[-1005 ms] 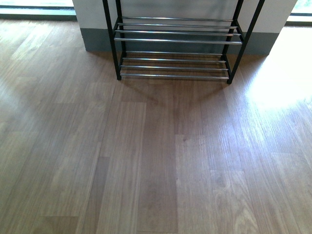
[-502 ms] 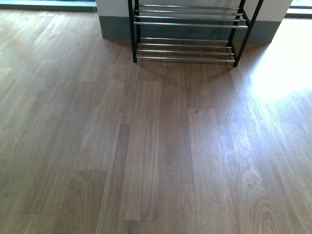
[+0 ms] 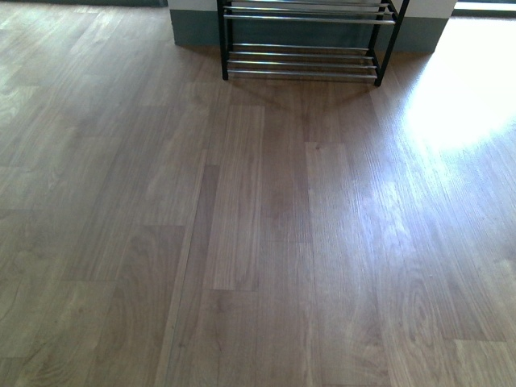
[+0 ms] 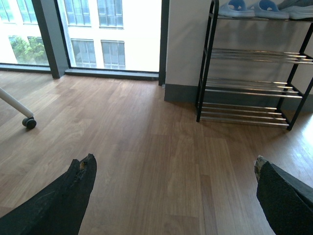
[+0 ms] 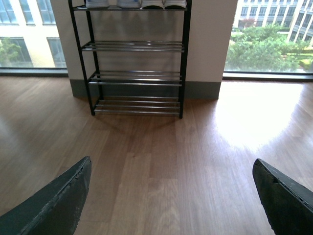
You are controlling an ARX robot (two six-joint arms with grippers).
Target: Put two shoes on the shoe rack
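Observation:
The black shoe rack (image 3: 302, 72) with chrome rods stands against the wall at the far edge of the front view, and only its lower tiers show there. In the left wrist view the shoe rack (image 4: 254, 54) carries the pale blue slides (image 4: 266, 10) and part of a grey sneaker (image 4: 298, 11) on its top tier. The right wrist view shows the shoe rack (image 5: 134, 46) with slides (image 5: 98, 3) and white-soled sneakers (image 5: 164, 4) along the top. My left gripper (image 4: 175, 164) and right gripper (image 5: 171, 166) are both open and empty, over bare floor well short of the rack.
Wood plank floor runs from me to the rack. A white leg on a caster wheel (image 4: 29, 122) stands beside the window in the left wrist view. A bright sun patch (image 3: 459, 97) lies on the floor right of the rack. Tall windows flank the wall pillar.
In the front view the rack has slid up toward the frame's top edge and shrunk, so the camera is farther from it than a second ago.

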